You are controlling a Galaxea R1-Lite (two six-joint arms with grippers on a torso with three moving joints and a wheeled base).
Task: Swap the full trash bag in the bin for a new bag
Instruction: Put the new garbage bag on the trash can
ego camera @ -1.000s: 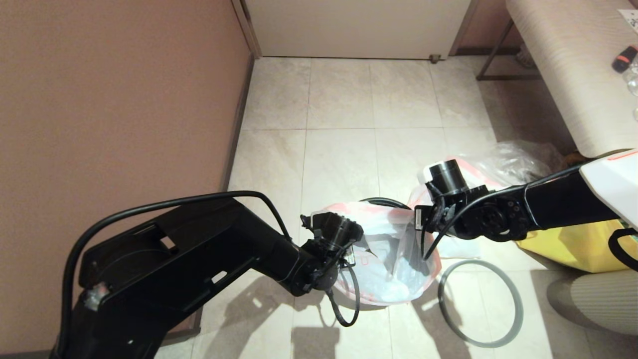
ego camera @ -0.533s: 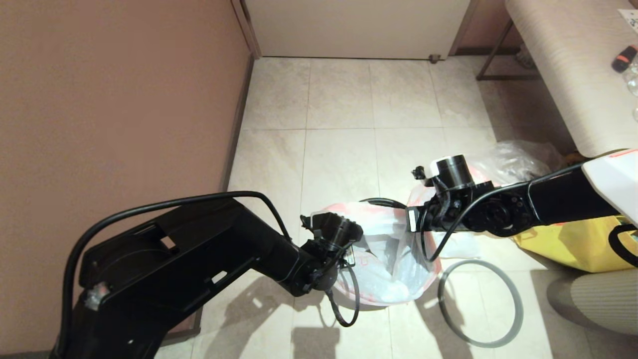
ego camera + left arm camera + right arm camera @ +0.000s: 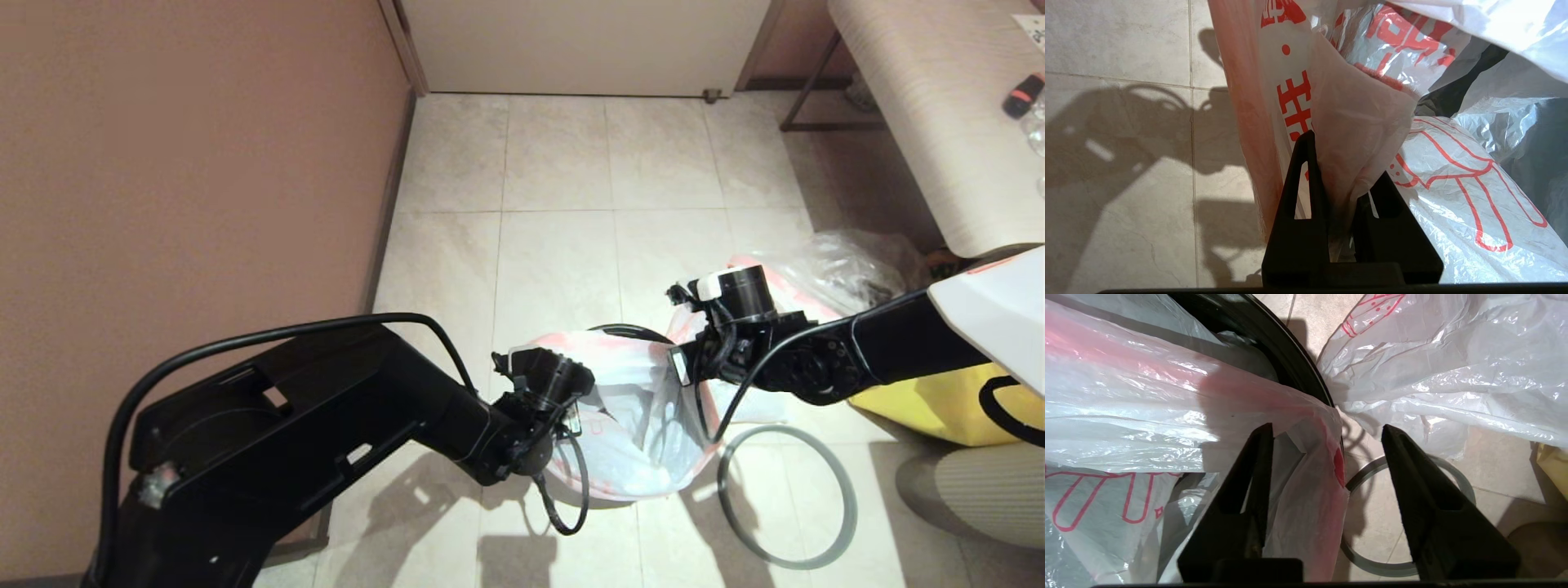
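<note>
The new bag (image 3: 629,408), translucent white with red print and an orange-red hem, is draped over the black bin (image 3: 624,329), whose rim shows at its far side. My left gripper (image 3: 1345,163) is shut on a bunched fold of the new bag's hem (image 3: 1359,122) at the bin's left edge. At the bin's right edge my right gripper (image 3: 1326,428) stands open. The bag's hem (image 3: 1306,490) hangs loose between its fingers, against the left one. The full trash bag (image 3: 1433,375) lies on the floor just right of the bin, behind my right arm (image 3: 788,290).
The bin's grey ring (image 3: 788,498) lies flat on the tiles right of the bin. A clear bag (image 3: 857,261) and a yellow tote (image 3: 939,404) sit further right, below a bench (image 3: 922,122). A brown wall (image 3: 188,163) runs along the left.
My right gripper has opened and let go of the new bag's hem, and its wrist has shifted slightly. The left gripper keeps its hold and has not moved.
</note>
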